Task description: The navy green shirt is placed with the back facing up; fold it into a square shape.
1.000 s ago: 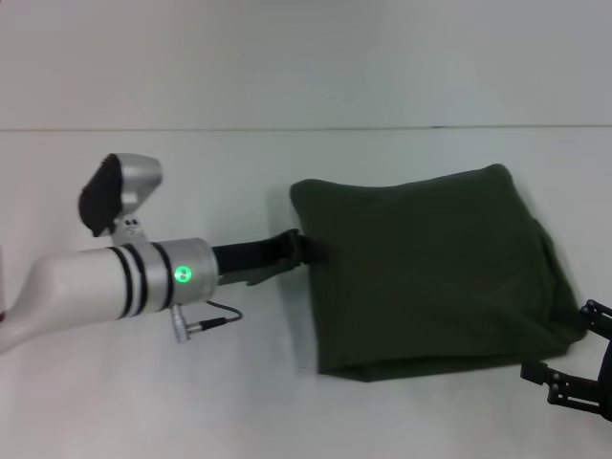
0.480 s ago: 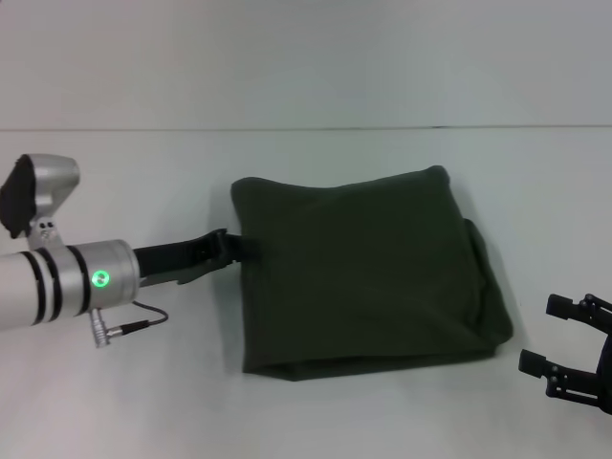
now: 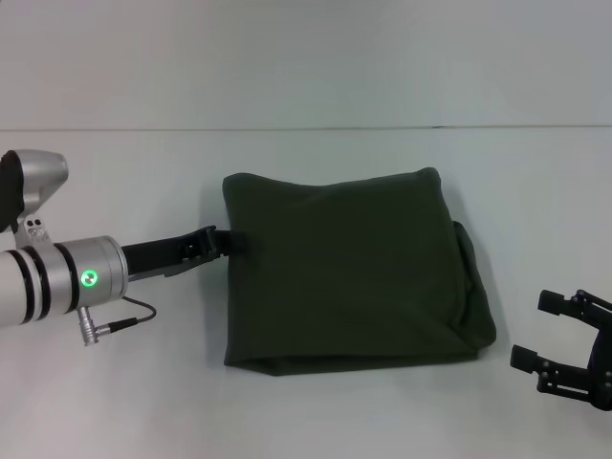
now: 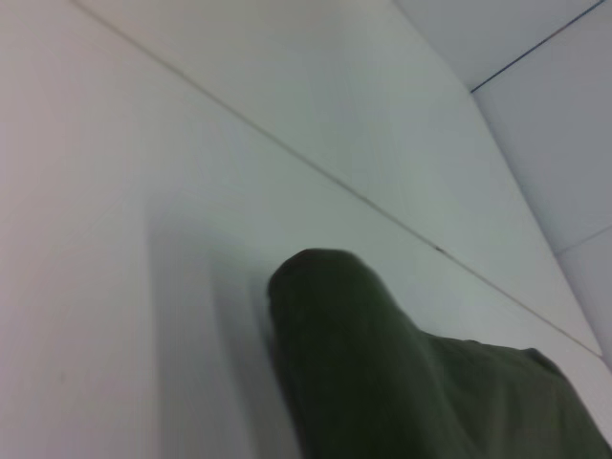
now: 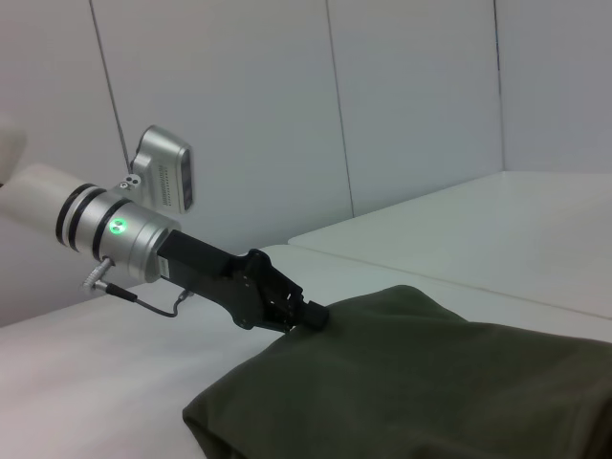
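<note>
Right gripper (image 3: pixel 564 349) partly cut off

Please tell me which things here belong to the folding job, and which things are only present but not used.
Belonging to the job:
- large dark olive-green cotton shirt, folded into a rough square
- left gripper, shut on the shirt's edge
- right gripper, open, apart from the shirt

Only present:
- white table
- pale wall

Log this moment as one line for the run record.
dark olive-green cotton shirt: folded roughly square on white table | left gripper: shut on shirt's left edge | right gripper: open, clear of shirt
</note>
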`<state>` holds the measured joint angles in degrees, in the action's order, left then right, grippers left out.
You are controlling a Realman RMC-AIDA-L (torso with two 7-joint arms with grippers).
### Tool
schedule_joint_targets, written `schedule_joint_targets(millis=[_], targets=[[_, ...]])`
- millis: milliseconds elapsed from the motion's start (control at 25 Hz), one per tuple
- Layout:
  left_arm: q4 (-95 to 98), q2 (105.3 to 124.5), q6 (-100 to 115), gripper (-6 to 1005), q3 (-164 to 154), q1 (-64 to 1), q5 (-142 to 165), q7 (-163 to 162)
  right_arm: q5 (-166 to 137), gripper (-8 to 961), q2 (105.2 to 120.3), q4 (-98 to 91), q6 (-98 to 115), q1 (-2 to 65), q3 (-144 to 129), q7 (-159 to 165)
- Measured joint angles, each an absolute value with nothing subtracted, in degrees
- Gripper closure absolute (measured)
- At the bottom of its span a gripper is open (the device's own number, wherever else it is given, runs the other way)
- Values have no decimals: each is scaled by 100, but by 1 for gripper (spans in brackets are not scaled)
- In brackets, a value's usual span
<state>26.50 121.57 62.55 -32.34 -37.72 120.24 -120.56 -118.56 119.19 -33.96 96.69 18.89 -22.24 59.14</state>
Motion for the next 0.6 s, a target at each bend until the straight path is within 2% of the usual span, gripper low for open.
schedule_joint_targets(millis=[160, 400, 600], targets=[[2862, 12177, 6609, 814, -3215, -3639, 11971, -11732, -11856, 29, 11933, -3398, 9664, 1892, -2223, 5888], [3785, 12336, 7408, 567, -3172, -3138, 11731, -11089, -11856, 29, 11952, -3376, 9605, 1932, -2223, 5868], [4307, 12443, 8828, 368, -3123, -2559, 11027, -8985, -11757, 29, 11978, -3310, 9501, 1986, -2215, 5832]])
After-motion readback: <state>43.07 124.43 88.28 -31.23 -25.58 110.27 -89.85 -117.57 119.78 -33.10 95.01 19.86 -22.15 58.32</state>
